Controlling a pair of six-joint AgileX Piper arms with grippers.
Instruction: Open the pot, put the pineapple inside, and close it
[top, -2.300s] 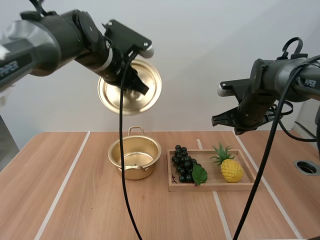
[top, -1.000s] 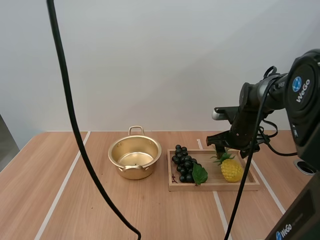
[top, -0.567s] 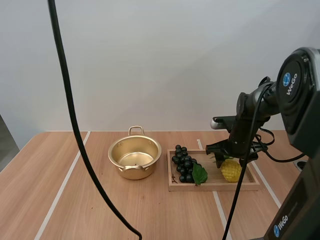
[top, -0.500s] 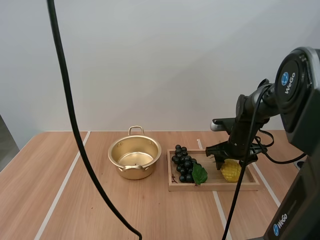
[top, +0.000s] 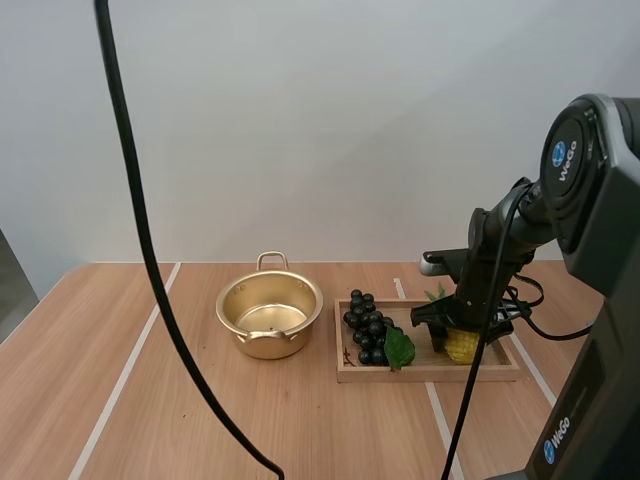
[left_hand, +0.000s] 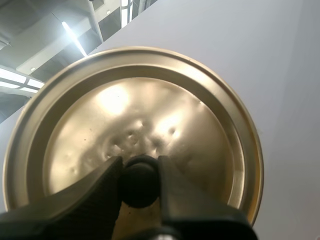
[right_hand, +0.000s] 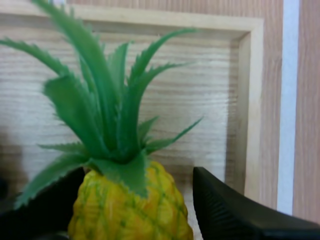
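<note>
1. our left claw (left_hand: 140, 172) is pressed onto the black knob (left_hand: 140, 182) of the golden lid (left_hand: 150, 110), one finger on each side, pinching it.
2. the pineapple (right_hand: 127, 212) lies in the wooden tray (top: 430, 374), at the tray's end away from the pot (top: 270, 318).
3. our right claw (top: 455, 335) is down in the tray with its fingers (right_hand: 230, 210) spread, one on each side of the pineapple's yellow body; we cannot tell whether they touch it.
4. black grapes (top: 368, 330) fill the tray's other end.
5. the pot stands uncovered on the desk (top: 150, 400), just beside the tray's grape end.
</note>
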